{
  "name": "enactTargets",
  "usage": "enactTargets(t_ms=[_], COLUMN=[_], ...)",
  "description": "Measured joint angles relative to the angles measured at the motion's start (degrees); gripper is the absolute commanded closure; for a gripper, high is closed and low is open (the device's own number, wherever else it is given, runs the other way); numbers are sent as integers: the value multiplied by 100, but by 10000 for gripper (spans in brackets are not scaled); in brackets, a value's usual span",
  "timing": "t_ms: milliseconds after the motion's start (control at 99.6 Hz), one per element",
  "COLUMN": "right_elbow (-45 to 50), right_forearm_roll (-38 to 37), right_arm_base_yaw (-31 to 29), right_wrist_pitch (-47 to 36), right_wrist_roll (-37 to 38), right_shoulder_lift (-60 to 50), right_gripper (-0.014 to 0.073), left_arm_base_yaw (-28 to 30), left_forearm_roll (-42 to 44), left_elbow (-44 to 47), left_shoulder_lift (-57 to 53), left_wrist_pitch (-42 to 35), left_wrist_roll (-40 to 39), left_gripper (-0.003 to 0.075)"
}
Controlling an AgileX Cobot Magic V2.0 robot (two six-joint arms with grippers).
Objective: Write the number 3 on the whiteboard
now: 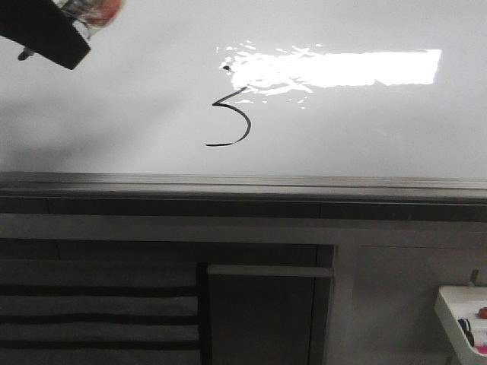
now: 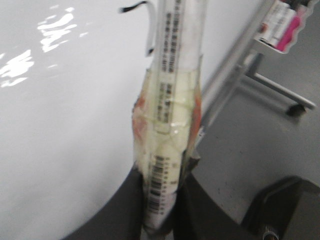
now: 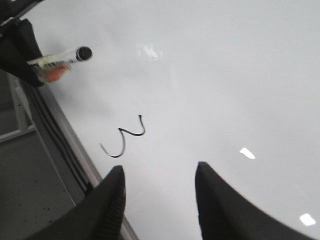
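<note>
Left gripper point(image 2: 160, 200): fingers clamped on a taped white marker point(image 2: 172, 100), its long axis running straight out from the jaws, tip off the whiteboard point(image 1: 365, 129) and well apart from the stroke. Right gripper point(image 3: 159, 200): jaws spread, holding nothing, facing the board. Number 3 point(image 1: 230, 118): thin black curve, upright, left of the bright reflection point(image 1: 342, 70), above the grey edge rail point(image 1: 243, 184).

Whiteboard point(image 1: 114, 114): one hand-drawn black number 3 point(image 1: 230, 118), thin stroke, above the board's lower edge rail; a small black dot just above it. Same 3 visible in right wrist view.

Marker point(image 2: 170, 115), left wrist view: printed label with a barcode near the lower end and rows of small print up the barrel. Print too blurred to read.
</note>
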Motion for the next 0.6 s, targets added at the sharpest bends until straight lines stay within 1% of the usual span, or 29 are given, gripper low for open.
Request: enactTargets(t_ms=[121, 241, 402, 603], right_elbow=[174, 336, 507, 559], right_forearm_roll=[-11, -11, -11, -11], right_arm_base_yaw=[-290, -318, -318, -318], right_wrist_pitch=[0, 0, -26, -63], right_wrist_roll=[60, 82, 82, 82], right_shoulder_lift=[-162, -186, -175, -175], right_gripper=[306, 306, 306, 306], left_arm_base_yaw=[440, 542, 545, 545], left_forearm_roll=[-425, -613, -866, -973], left_elbow=[357, 559, 596, 596], left_shoulder_lift=[35, 206, 580, 828], left_wrist_pitch=[-859, -1449, -1838, -2016], left_wrist_roll=[-62, -68, -76, -81], left_gripper=[739, 739, 739, 739])
